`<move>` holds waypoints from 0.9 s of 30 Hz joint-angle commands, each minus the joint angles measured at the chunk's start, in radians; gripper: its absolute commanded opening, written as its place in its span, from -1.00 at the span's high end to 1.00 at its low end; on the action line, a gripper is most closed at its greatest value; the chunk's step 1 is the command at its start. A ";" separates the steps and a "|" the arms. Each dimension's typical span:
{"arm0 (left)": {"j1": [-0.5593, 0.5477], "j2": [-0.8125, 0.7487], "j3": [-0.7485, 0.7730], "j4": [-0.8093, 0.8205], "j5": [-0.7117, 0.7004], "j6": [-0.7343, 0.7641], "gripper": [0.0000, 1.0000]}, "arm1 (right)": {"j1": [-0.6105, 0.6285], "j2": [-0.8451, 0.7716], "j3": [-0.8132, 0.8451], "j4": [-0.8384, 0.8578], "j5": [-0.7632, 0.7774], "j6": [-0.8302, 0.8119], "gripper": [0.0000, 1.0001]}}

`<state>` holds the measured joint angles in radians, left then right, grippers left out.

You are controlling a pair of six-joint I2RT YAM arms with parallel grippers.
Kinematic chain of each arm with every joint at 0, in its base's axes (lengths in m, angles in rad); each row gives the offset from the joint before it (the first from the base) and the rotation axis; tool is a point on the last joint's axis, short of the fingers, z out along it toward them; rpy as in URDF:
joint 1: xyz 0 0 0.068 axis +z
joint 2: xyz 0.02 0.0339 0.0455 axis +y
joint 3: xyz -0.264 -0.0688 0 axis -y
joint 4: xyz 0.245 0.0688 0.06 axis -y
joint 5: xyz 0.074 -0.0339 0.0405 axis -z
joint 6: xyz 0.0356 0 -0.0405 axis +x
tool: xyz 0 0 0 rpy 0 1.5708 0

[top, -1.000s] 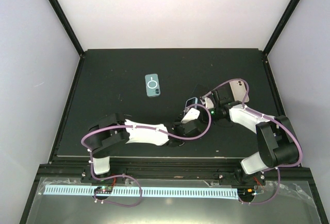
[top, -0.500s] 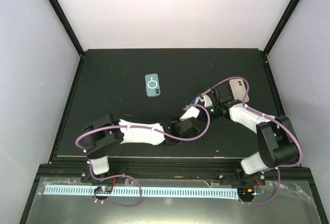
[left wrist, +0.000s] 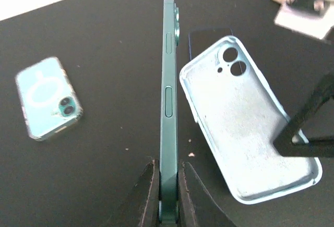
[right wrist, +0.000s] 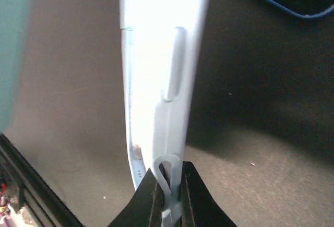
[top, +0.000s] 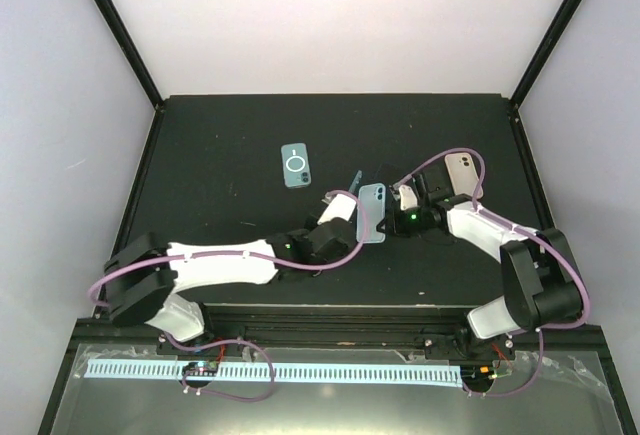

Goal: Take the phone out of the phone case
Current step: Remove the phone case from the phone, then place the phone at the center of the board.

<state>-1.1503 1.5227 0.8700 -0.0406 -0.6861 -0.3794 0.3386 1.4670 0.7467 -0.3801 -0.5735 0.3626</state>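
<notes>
1. Between the fingers of the left gripper (left wrist: 168, 185) the phone (left wrist: 168, 81) is clamped by its lower end. It is held on edge, with its side buttons turned to the wrist camera and its lens bump to the right.
2. Just to the right of the phone, the case (left wrist: 245, 128) is held empty, with its pale lining and round lens holes exposed. Whether its corner touches the phone cannot be told.
3. The right gripper (right wrist: 169, 185) is closed on the rim of the case. In the right wrist view the case is seen edge-on, with a long raised button strip on its side.
4. Phone and case are held up over the middle of the table (top: 220, 135), between the two arms.
5. A white ring is marked on the back of a second phone (left wrist: 47, 104). It is cased in clear teal and laid flat, well to the left of the grippers.
6. A dark slab with a blue rim (left wrist: 209, 35) is partly hidden behind the top of the case.
7. A beige phone (top: 462, 167) is seen by the right arm, inside a loop of purple cable (top: 430, 167). Whether it lies on the table cannot be told.
8. The table is matt black and flecked with pale specks. It is enclosed by white walls (top: 340, 15) and black posts (top: 115, 25).
9. Counted:
   - two arms
   - two grippers
   - one empty case
   - one bare phone
   - one cased phone
   - one beige phone
   - one dark slab
</notes>
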 commanded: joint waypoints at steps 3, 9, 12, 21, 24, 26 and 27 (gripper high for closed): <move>0.016 -0.152 -0.055 0.091 -0.044 0.012 0.97 | -0.001 -0.061 0.038 -0.034 0.134 -0.090 0.98; 0.109 -0.090 0.024 0.095 -0.036 0.203 0.97 | -0.109 -0.237 0.131 -0.139 0.317 -0.179 0.98; 0.158 0.002 0.120 0.037 -0.009 0.291 0.97 | -0.184 -0.342 0.146 -0.187 0.375 -0.277 0.98; 0.186 0.289 0.288 0.073 -0.115 0.558 0.97 | -0.247 -0.651 -0.018 -0.130 0.490 -0.374 0.98; 0.193 0.372 0.339 0.065 -0.126 0.607 0.97 | -0.261 -0.632 -0.012 -0.132 0.477 -0.348 0.98; 0.196 0.407 0.355 0.077 -0.104 0.651 0.97 | -0.262 -0.605 -0.006 -0.130 0.468 -0.339 0.98; 0.196 0.423 0.365 0.082 -0.098 0.665 0.97 | -0.262 -0.596 -0.007 -0.127 0.476 -0.338 0.98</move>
<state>-0.9638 1.9110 1.1599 -0.0128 -0.7574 0.1680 0.0837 0.8413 0.7353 -0.5350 -0.1276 0.0238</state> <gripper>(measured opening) 0.065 0.044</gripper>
